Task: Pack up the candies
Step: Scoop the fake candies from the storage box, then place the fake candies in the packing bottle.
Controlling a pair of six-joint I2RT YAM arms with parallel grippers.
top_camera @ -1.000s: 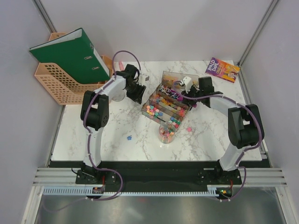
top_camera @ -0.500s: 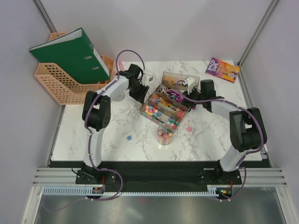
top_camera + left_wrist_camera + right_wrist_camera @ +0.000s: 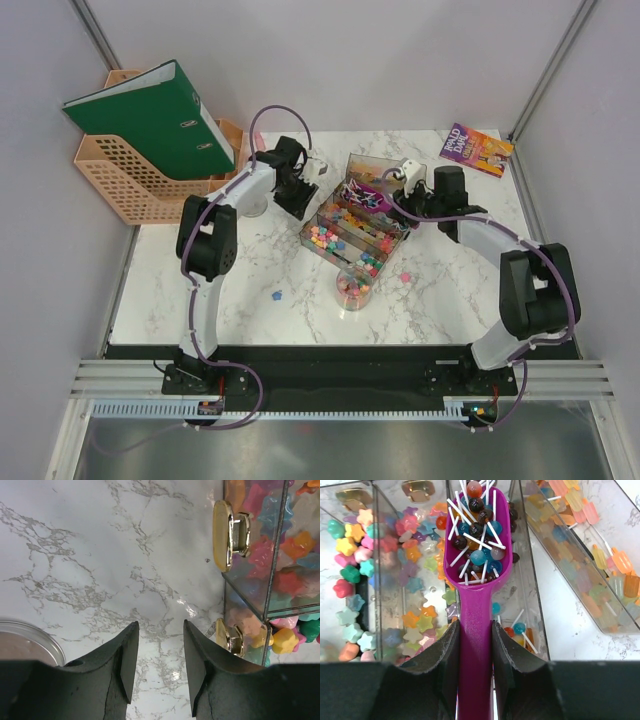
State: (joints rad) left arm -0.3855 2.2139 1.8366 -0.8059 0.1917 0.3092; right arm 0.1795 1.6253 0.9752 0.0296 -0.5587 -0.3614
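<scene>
Multicoloured candies (image 3: pixel 335 238) fill the clear compartment trays (image 3: pixel 322 219) at mid-table. In the right wrist view they show as star-shaped sweets (image 3: pixel 355 535) and small lollipops. My right gripper (image 3: pixel 475 625) is shut on the handle of the purple scoop (image 3: pixel 479 555). The scoop is held over a tray compartment and is heaped with lollipops (image 3: pixel 477 530). My left gripper (image 3: pixel 161 625) is open and empty, low over the marble just left of the tray's gold hinges (image 3: pixel 225 535). From above, the left gripper (image 3: pixel 305 183) sits beside the trays' left end and the right gripper (image 3: pixel 405 190) sits at their right end.
A small clear round jar (image 3: pixel 354 285) holding candies stands in front of the trays. Two loose candies lie on the marble, a blue one (image 3: pixel 277 295) and a pink one (image 3: pixel 405 277). A peach file rack with a green binder (image 3: pixel 150 120) stands far left, a book (image 3: pixel 476 149) far right.
My right arm has risen a little with the scoop in its grip. The left gripper has shifted a little right, closer to the trays.
</scene>
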